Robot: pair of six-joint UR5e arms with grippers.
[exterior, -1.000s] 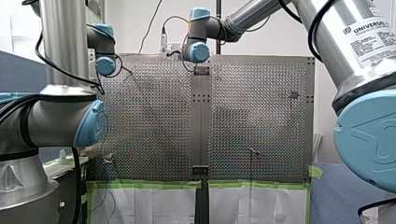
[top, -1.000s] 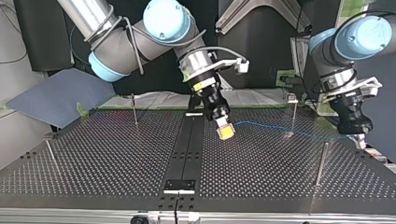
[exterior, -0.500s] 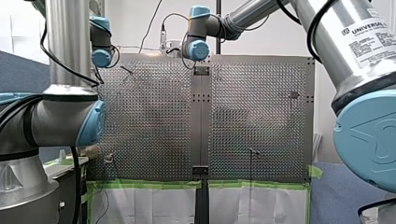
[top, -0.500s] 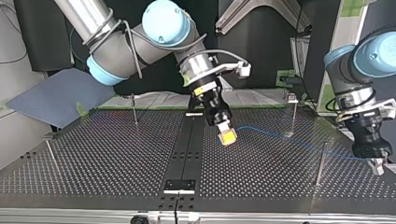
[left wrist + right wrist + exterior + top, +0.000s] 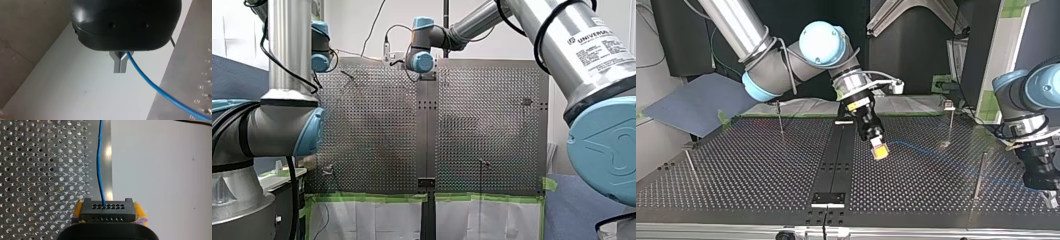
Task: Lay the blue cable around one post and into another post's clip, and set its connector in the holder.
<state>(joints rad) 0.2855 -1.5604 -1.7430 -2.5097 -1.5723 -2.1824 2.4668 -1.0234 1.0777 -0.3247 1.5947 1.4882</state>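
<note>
Barely traceable mid-span, the blue cable [image 5: 97, 162] is pinched by my left fingers [image 5: 116, 65], its connector [image 5: 108, 211] by my right fingers [image 5: 139, 212].

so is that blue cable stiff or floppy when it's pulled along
Probably floppy: the thin blue cable curves and kinks ahead of the black rectangular connector rather than running straight. Likely light, as my left hand carries its other stretch in a narrow pinch.

My left arm [image 5: 287, 50] and my right arm [image 5: 562, 50] reach to the table's [image 5: 487, 125] far edge.
</note>
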